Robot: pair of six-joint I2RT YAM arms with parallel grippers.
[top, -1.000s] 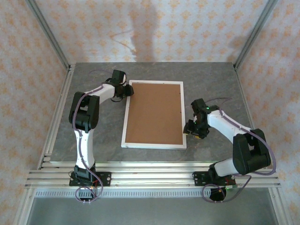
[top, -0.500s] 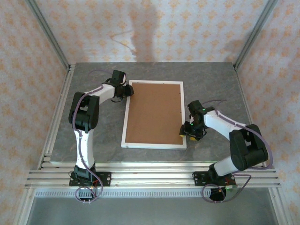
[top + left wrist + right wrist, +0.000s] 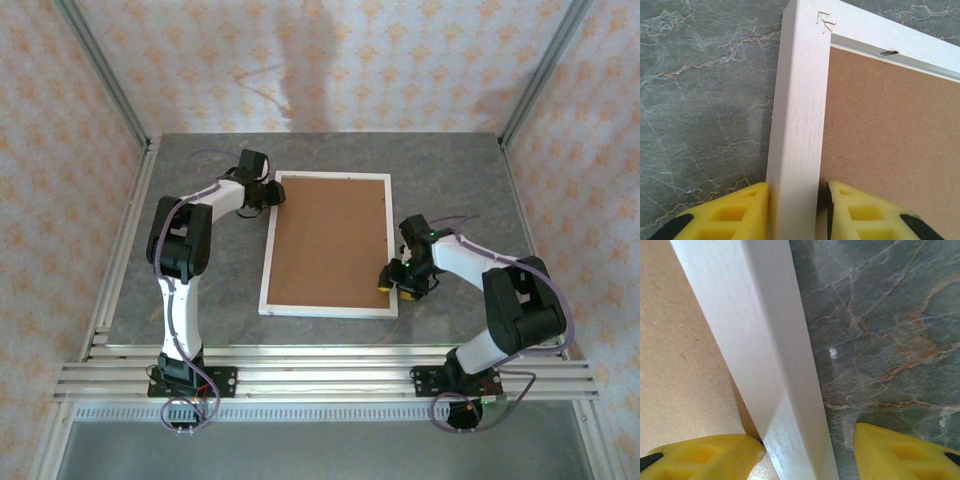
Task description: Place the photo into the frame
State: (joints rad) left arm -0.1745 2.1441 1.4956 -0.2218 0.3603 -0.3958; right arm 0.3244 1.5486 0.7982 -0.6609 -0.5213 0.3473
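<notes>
The worktop (image 3: 450, 180) carries the frame (image 3: 328, 309) flat at its middle, back up, with a brown board (image 3: 330, 240) filling the opening. What lies under the board cannot be told.

The left tool (image 3: 797, 192) pinches the frame's side nearest the worktop's left edge, close to the frame's far corner. The right tool (image 3: 807, 440) is spread astride the opposite side, toward the worktop's near edge. One finger touches the inner face, and the other stands apart from the outer face, over bare worktop.

The likeliest fault is probably a sideways shove. If the right tool presses together from here, the touching finger may push the frame against the left pinch before the other finger arrives, skewing it.

With holds at opposite corners, an uneven lift could also twist the thin frame and let the board drop out. The inner fingers sit at the board's edge and might catch it.
</notes>
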